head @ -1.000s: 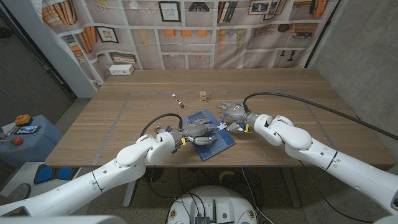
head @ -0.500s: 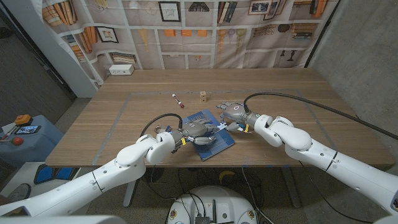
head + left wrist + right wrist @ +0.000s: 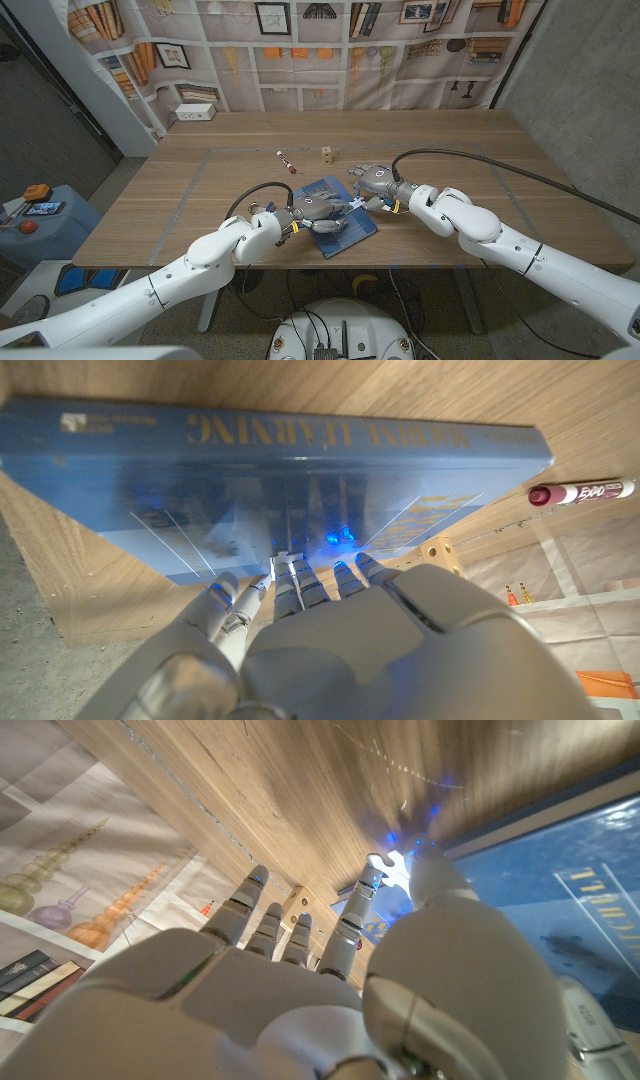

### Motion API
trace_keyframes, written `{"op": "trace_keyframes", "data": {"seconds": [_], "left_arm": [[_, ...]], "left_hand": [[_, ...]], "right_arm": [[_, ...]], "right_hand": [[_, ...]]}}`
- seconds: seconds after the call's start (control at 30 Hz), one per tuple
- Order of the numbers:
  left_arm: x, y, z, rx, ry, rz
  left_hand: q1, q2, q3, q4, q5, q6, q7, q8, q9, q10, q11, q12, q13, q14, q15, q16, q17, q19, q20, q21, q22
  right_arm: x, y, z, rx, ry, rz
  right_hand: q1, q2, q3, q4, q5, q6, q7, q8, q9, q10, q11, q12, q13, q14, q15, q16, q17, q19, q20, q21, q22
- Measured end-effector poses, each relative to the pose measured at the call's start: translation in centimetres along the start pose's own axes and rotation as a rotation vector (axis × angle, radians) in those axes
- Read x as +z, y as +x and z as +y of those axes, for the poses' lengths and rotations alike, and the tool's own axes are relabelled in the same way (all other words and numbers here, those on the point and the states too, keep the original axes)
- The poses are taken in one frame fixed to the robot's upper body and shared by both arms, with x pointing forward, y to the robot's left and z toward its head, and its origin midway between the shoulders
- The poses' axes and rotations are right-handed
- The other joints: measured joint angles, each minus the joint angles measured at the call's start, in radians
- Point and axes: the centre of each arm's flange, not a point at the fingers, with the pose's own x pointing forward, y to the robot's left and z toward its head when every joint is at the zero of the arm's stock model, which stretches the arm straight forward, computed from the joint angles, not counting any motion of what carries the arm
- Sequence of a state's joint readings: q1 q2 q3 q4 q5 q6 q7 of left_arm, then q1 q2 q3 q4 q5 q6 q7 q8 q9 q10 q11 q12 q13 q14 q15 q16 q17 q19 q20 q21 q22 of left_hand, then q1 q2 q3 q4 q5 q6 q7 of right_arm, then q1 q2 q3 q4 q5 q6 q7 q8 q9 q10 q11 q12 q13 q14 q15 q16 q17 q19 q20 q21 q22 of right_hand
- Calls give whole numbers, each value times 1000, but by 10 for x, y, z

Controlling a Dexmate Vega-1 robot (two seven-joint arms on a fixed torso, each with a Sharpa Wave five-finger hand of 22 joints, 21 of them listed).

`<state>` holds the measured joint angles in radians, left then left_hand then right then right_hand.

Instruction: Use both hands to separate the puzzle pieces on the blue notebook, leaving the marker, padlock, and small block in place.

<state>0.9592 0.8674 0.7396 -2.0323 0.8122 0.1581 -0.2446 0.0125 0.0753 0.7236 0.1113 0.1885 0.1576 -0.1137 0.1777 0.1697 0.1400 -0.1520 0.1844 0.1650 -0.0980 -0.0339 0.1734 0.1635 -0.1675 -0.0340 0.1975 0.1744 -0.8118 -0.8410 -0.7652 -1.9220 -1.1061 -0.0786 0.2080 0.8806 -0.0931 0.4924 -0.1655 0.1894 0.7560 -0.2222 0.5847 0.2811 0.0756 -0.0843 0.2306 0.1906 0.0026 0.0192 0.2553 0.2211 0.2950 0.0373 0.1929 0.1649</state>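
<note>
Nothing is shifting since a second ago: I'm holding both hands, left and right, fingers still open by the puzzle pieces over the notebook, so they're not yet separating.

My two arms are built of smooth, glossy white rounded shells, thick near the shoulders and narrower toward the wrists, with dark seams at the joints. Both the left hand and the right hand are grey metallic, with segmented fingers and pale rounded knuckle covers. A black cable loops at my left wrist, and a longer one arcs over my right forearm. Small yellow marks sit at both wrists.
</note>
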Motion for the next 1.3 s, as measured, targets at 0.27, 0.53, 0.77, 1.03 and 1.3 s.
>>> {"op": "trace_keyframes", "data": {"seconds": [0.27,0.53,0.77,1.03,1.3], "left_arm": [[0,0,0,-2,-5,2],[0,1,-1,-4,-9,3],[-1,1,-1,-9,-14,4],[-1,3,-1,-13,-19,5],[-2,4,-1,-16,-23,7]], "left_hand": [[0,0,0,0,0,0,0,-1,0,2,-2,-2,0,0,0,0,0,0,0,0,0],[0,0,4,-4,0,0,0,-1,1,2,-2,2,0,0,0,0,0,0,0,0,0],[0,0,4,-4,0,0,0,-4,1,2,-2,1,0,0,0,0,0,0,0,0,0],[0,0,4,-4,0,0,0,0,0,1,-2,0,0,0,0,0,0,0,0,0,0],[0,0,4,-4,0,0,0,0,0,1,-2,-3,0,0,0,0,0,0,0,0,0]], "right_arm": [[0,1,0,-5,-1,-1],[0,1,0,-6,4,-3],[-2,0,-2,-13,9,-3],[-4,-1,-5,-23,14,-6],[-5,-1,-6,-27,16,-9]], "right_hand": [[13,3,-3,3,8,35,0,15,5,18,-18,0,0,8,-9,4,0,12,-12,0,0],[17,7,-3,3,8,57,1,22,4,28,-18,0,0,14,-14,8,5,18,-18,0,0],[24,13,-3,3,8,66,-1,30,11,35,-25,0,0,14,-14,8,5,21,-14,0,0],[24,13,-7,7,7,75,-3,33,11,35,-25,0,0,19,-19,8,5,27,-20,0,0],[27,16,-7,7,7,84,-1,37,11,41,-30,0,0,19,-19,11,4,27,-20,0,0]]}}
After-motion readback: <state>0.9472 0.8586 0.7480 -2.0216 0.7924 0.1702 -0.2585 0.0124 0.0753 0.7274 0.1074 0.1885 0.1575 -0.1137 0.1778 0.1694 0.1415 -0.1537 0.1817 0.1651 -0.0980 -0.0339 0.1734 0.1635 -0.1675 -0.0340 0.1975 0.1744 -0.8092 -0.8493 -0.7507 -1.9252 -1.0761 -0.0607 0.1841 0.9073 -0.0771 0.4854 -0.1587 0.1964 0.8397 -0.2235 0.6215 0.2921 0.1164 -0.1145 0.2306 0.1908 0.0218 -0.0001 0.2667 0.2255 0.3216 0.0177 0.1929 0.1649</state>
